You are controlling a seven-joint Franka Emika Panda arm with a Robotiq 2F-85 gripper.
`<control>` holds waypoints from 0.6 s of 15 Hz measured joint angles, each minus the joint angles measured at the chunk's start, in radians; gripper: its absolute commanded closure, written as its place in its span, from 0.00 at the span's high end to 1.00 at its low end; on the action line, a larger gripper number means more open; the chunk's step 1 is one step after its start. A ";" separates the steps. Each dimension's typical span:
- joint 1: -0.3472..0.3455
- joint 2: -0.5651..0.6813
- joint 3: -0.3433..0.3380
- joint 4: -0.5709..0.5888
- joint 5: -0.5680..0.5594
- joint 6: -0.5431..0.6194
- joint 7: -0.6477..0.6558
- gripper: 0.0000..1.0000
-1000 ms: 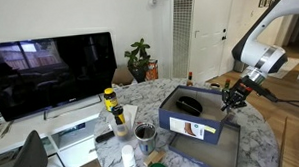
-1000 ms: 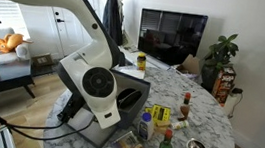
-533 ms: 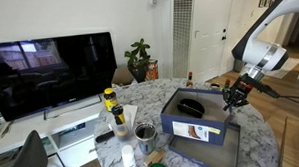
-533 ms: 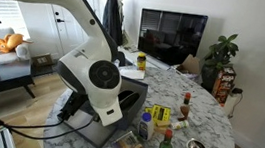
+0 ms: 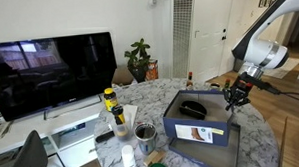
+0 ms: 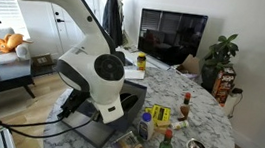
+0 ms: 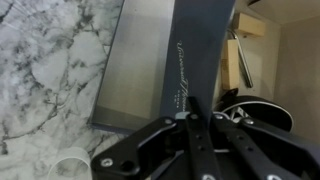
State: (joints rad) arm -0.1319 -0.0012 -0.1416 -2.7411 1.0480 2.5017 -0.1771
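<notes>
The end effector [image 5: 233, 95] grips the rim of the blue shoebox [image 5: 196, 132] nearest the arm. Its fingers press almost together on the thin cardboard wall, a hold on the whole box. The shoebox rests on the marble table [image 5: 257, 140], with a black case [image 5: 192, 108] inside.

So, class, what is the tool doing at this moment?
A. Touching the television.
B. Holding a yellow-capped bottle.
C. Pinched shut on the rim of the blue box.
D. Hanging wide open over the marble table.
C: in the wrist view the tool has its fingers closed together on the edge of the blue box.
</notes>
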 measured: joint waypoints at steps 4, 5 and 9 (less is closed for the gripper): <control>0.000 -0.007 0.000 0.000 -0.068 -0.014 0.063 0.01; 0.000 -0.010 0.000 0.000 -0.077 -0.019 0.074 0.01; 0.000 -0.013 0.000 0.000 -0.085 -0.024 0.090 0.01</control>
State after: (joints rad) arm -0.1319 -0.0142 -0.1416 -2.7411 0.9631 2.4778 -0.0866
